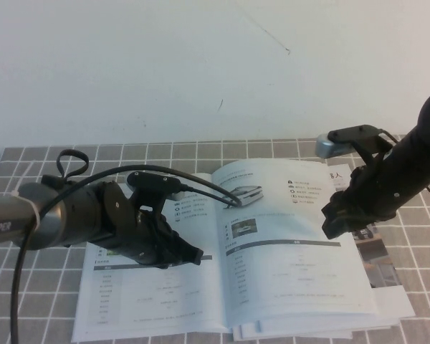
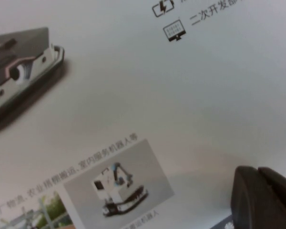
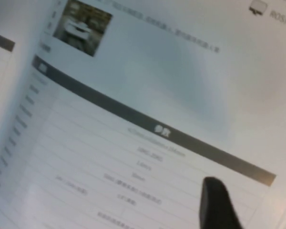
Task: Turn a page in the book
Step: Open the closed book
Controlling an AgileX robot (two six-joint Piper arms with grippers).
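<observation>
Glossy white pages of the book (image 1: 272, 272) lie open flat on the table's grey tiled mat (image 1: 50, 287), loose sheets peeking out underneath. Looks to me like the turn hasn't really started: the page (image 1: 290, 236) with the low white vehicle lies flat on the right half. Left gripper (image 1: 190, 256) hovers low over the left half, can't tell how its jaws stand. Right gripper (image 1: 337, 218) hangs at the page's outer edge, jaws apart, nothing pinched. Behind it all, a plain white wall (image 1: 201, 64).
</observation>
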